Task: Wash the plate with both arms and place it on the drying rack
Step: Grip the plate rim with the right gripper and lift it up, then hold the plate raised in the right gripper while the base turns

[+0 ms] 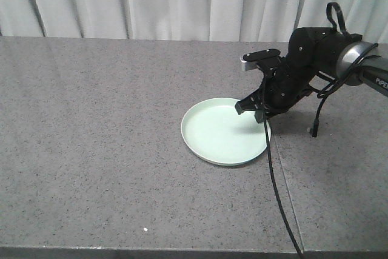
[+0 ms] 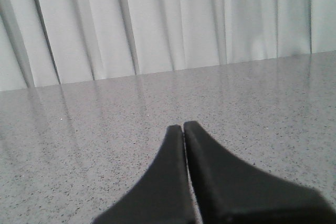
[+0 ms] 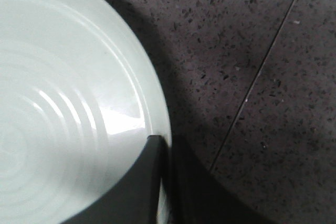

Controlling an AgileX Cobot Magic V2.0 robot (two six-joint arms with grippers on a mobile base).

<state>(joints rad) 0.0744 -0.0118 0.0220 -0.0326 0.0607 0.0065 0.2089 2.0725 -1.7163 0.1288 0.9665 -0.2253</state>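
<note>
Early going here: the round pale mint-green plate [image 1: 221,133] lies flat on the speckled grey stone surface [image 1: 91,150], right of centre. No lift, no washing and no water are on show. No drying rack appears in any view, so by my reading nearly the whole job is ahead: raise the plate, wash it with both arms, then rack it.

The black right arm [image 1: 321,53] reaches in from the right, and the right hand [image 1: 253,112] sits down on the plate's far right edge. From the right wrist view, one finger [image 3: 142,182] lies inside on the glossy ringed face and the other [image 3: 199,198] sits outside on the stone. Only a sliver of the low rim shows between them. That looks like a pinch on the rim, fingers drawn in tight. A thin seam [image 3: 262,72] in the surface runs just right of the plate.

The left hand [image 2: 182,129] is out of the front view. Its own camera shows the two fingers pressed together with nothing between them, low over bare surface and facing the pale pleated curtain [image 2: 168,19]. No plate is in its sight, so it seems well apart from the action.
</note>
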